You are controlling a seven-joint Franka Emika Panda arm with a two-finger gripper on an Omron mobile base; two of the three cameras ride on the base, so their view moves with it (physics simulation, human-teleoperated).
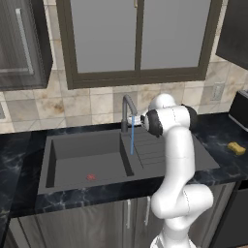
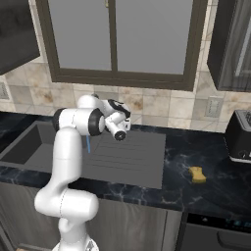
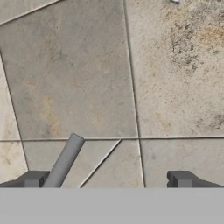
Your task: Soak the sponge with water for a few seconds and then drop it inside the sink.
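Note:
The sponge (image 1: 236, 147) (image 2: 197, 174), a small yellow-tan block, lies on the black marbled countertop well to the right of the sink (image 1: 68, 167) (image 2: 132, 162). Water (image 1: 131, 141) (image 2: 88, 143) runs in a thin pale-blue stream from the gooseneck faucet (image 1: 127, 110) down by the wall between basin and drainboard. My gripper (image 3: 106, 181) is up by the faucet, facing the tiled wall, far from the sponge. Its fingertips (image 3: 30, 179) stand wide apart and open, with nothing held. A slim grey rod (image 3: 63, 162) rises just beside the left fingertip.
A dark toaster (image 2: 240, 135) (image 1: 240, 109) stands on the counter at the far right, behind the sponge. A red drain mark (image 1: 90, 177) sits on the basin floor. The window (image 1: 138, 38) is above the sink, and my white arm (image 1: 179, 160) stands over the drainboard.

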